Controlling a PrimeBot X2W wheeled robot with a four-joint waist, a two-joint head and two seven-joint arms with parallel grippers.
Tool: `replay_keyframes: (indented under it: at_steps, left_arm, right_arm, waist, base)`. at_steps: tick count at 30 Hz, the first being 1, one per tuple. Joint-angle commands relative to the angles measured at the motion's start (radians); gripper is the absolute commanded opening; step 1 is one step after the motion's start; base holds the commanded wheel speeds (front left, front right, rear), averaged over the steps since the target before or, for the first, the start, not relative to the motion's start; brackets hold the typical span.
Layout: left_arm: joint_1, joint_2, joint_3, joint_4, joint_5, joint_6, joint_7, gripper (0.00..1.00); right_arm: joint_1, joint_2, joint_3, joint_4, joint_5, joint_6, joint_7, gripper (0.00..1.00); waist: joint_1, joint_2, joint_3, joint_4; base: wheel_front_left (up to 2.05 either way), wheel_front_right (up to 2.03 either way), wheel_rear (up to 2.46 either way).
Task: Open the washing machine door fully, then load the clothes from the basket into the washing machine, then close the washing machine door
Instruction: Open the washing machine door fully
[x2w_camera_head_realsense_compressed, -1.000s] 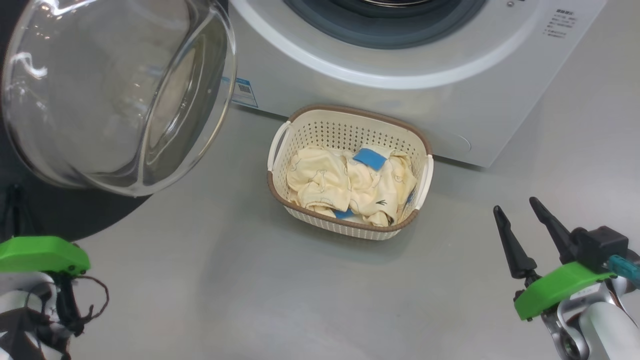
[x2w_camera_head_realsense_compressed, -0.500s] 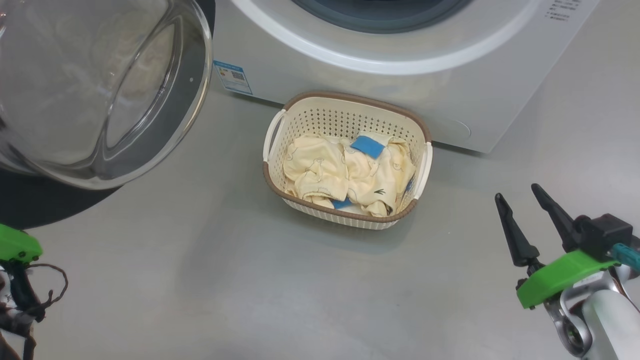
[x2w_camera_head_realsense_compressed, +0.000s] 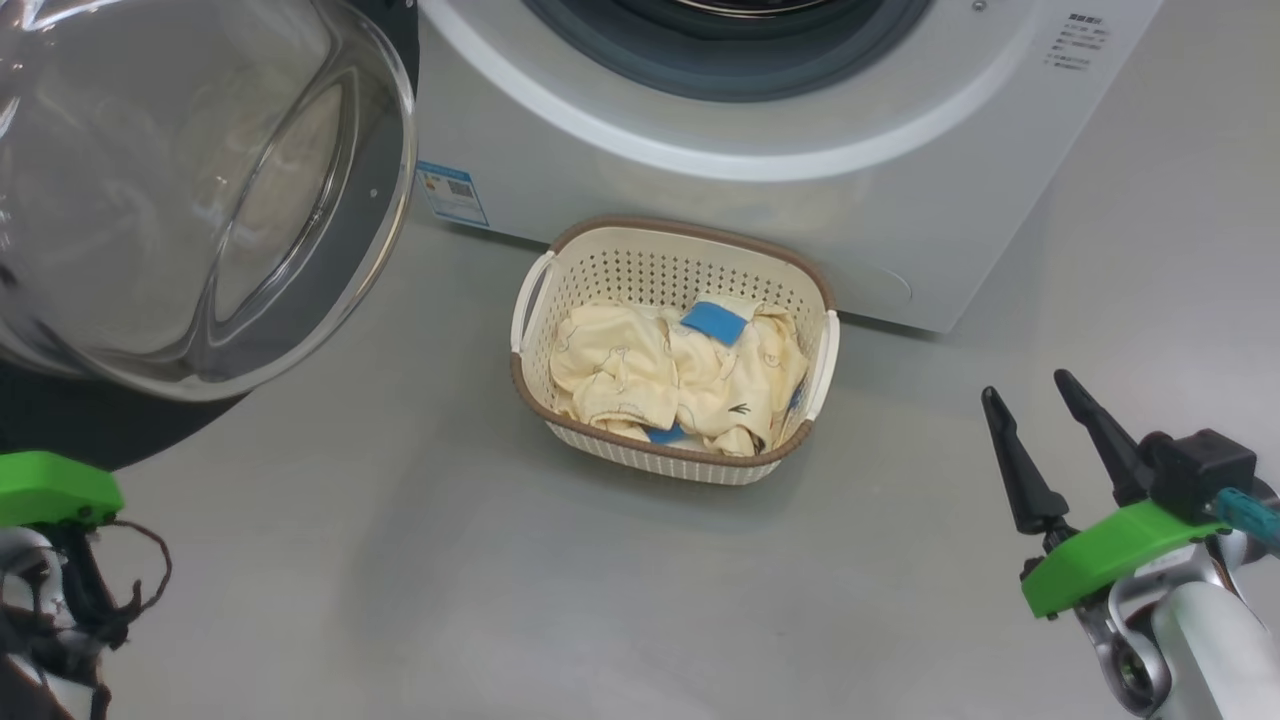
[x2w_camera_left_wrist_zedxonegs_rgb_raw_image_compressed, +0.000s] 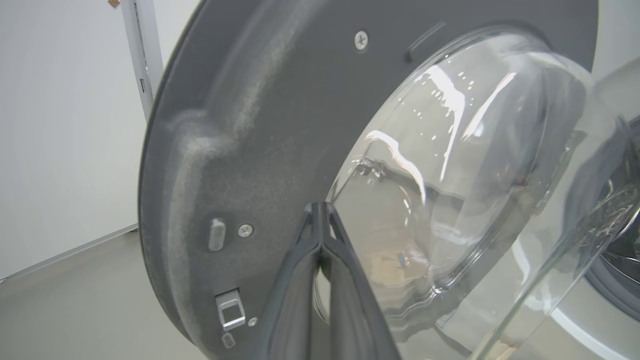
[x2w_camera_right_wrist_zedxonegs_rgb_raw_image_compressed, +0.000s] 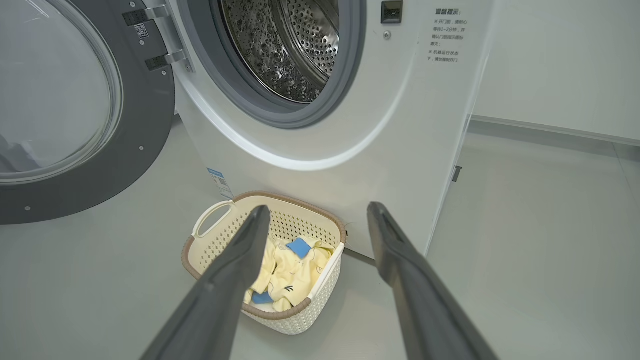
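Note:
The washing machine door (x2w_camera_head_realsense_compressed: 200, 190) stands swung open at the upper left, its glass bowl bulging toward me. In the left wrist view my left gripper (x2w_camera_left_wrist_zedxonegs_rgb_raw_image_compressed: 319, 206) is shut with nothing in it, its tips just before the door's grey inner ring (x2w_camera_left_wrist_zedxonegs_rgb_raw_image_compressed: 240, 130) beside the glass. The washing machine (x2w_camera_head_realsense_compressed: 700, 190) shows its drum (x2w_camera_right_wrist_zedxonegs_rgb_raw_image_compressed: 290, 45) open. On the floor against its front stands the basket (x2w_camera_head_realsense_compressed: 690, 232), with the clothes (x2w_camera_head_realsense_compressed: 640, 375) inside. My right gripper (x2w_camera_head_realsense_compressed: 1026, 387) hangs open to the right of the basket, and its fingers frame the basket (x2w_camera_right_wrist_zedxonegs_rgb_raw_image_compressed: 210, 245) in the right wrist view.
Grey floor (x2w_camera_head_realsense_compressed: 450, 580) stretches between me and the basket. A blue label (x2w_camera_head_realsense_compressed: 452, 193) sticks to the machine's lower left front. A white wall (x2w_camera_right_wrist_zedxonegs_rgb_raw_image_compressed: 560, 65) runs to the right of the machine, and the left arm's green wrist mount (x2w_camera_head_realsense_compressed: 50, 488) sits at the lower left.
The head view has shifted a little. The door's edge has drawn left and now uncovers the blue label. Both grippers keep their states.

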Motion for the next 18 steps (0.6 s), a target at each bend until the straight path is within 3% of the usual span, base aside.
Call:
replay_keyframes:
  at_steps: [1, 18]
  left_arm:
    - [0.004, 0.034, 0.047, -0.059, 0.020, -0.003, -0.011, 0.00]
    - [0.184, 0.032, -0.005, -0.444, 0.106, 0.028, 0.045, 0.00]
  right_arm:
    - [-0.006, 0.000, 0.010, -0.023, 0.006, -0.003, -0.008, 1.00]
    - [0.077, 0.061, -0.018, -0.070, -0.014, -0.003, -0.010, 1.00]
  waist:
    - [0.0000, 0.0000, -0.019, -0.014]
    - [0.0000, 0.0000, -0.125, -0.202]
  base:
    - [0.00, 0.00, 0.00]
    - [0.00, 0.00, 0.00]
